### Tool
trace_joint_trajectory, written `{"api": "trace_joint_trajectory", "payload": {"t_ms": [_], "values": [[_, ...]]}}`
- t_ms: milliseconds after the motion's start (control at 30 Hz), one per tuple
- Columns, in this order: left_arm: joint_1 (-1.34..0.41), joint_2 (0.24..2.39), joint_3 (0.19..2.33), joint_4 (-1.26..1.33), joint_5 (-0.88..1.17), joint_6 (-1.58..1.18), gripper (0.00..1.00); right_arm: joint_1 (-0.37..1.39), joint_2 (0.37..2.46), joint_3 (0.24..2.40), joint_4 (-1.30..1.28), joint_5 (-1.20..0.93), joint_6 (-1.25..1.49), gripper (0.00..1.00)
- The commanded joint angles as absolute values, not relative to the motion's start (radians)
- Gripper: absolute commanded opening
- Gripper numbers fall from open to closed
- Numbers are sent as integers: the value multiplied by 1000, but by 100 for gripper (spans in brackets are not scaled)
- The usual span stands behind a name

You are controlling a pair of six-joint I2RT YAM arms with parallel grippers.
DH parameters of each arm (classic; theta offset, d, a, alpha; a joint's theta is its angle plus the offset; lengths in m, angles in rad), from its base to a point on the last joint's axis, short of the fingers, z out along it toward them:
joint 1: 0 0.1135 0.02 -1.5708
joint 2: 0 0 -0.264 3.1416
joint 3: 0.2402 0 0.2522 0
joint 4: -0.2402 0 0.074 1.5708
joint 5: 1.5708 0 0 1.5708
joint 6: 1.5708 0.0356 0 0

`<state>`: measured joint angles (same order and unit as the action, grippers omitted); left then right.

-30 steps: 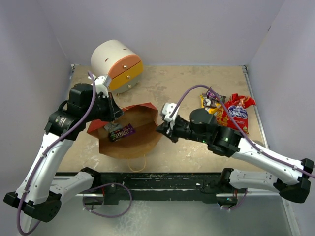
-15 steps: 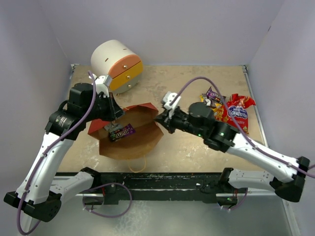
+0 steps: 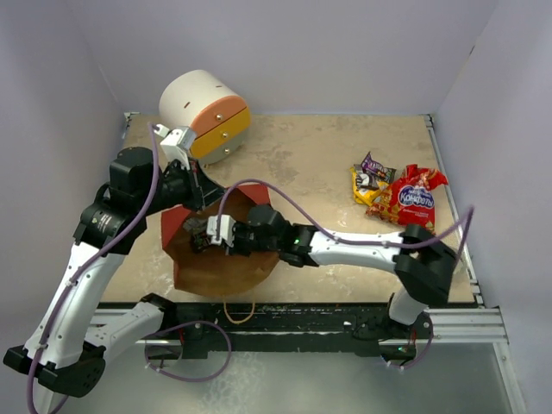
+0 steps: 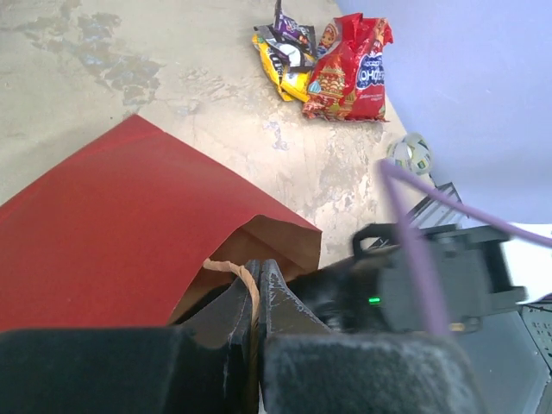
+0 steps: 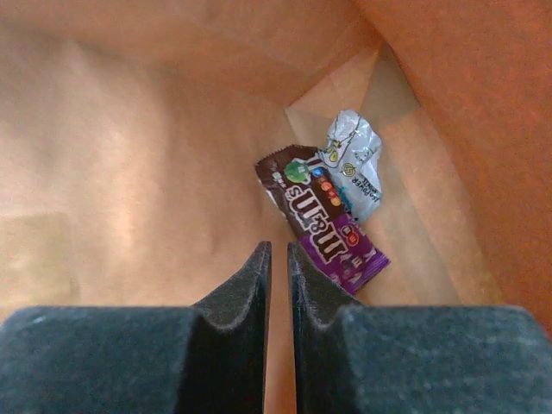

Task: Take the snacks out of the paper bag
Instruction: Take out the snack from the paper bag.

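Observation:
The paper bag [image 3: 226, 269] lies near the front edge, red outside [image 4: 129, 216] and brown inside, its mouth held up. My left gripper [image 4: 256, 269] is shut on the bag's twisted brown handle [image 4: 226, 267]. My right gripper [image 5: 279, 250] reaches deep into the bag, jaws a narrow gap apart with nothing between them. Just ahead of its tips on the bag's floor lie a brown-and-purple snack packet [image 5: 332, 228] and a small silver-white packet [image 5: 352, 164]. More snacks lie on the table at the right: a big red bag [image 3: 416, 198], a yellow packet [image 3: 366, 185] and a purple one [image 3: 376, 166].
A white round drawer unit [image 3: 205, 112] with orange and yellow fronts stands at the back left, close behind the left arm. A small tape roll [image 4: 412, 153] lies by the right wall. The right arm [image 3: 362, 248] stretches across the front of the table.
The right arm swung left from the bag's right rim and went inside the bag; its jaws parted slightly. The left gripper raised the handle, tipping the bag's mouth up.

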<state>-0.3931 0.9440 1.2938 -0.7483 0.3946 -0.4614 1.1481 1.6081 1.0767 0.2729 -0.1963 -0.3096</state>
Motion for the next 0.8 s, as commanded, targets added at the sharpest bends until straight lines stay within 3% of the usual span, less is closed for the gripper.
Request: {"api": "trace_joint_trajectory", "payload": {"t_ms": [0,533,767], "values": [[-391,934,1284,-654,441,-470,0,1143,1722,1114,477,-150,-412,16],[-393,923,1285,-669,485,-473,0,1146,2045,1266,633,19,-237,63],[-391,943,1325,-697,484,-461,0,1146,2121,1310,557,-31,-216,69]]}}
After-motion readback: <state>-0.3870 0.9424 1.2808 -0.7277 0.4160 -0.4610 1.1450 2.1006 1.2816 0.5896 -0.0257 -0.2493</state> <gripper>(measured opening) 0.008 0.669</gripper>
